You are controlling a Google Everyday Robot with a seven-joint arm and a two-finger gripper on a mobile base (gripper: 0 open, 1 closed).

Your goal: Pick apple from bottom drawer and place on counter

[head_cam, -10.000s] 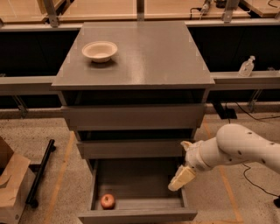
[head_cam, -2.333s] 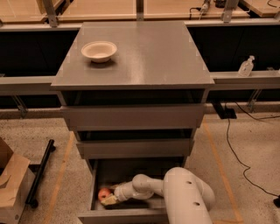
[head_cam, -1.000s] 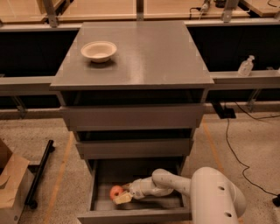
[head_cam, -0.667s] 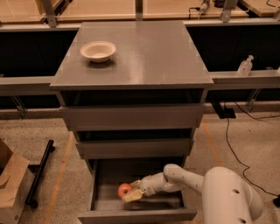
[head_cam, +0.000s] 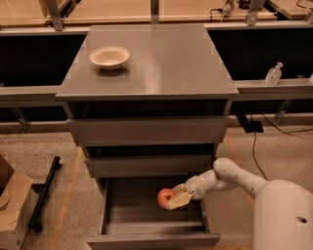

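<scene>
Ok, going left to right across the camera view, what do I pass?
Cardboard box → black bar → white bowl on the counter → apple → pincer, shut on the apple above the open bottom drawer → pump bottle.

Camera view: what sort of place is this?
Likely a robotics lab or workshop: pale wooden bench tops, loose black cable on the speckled floor, a grey three-drawer unit. The gripper holds a small red-orange apple at the open bottom drawer.
</scene>
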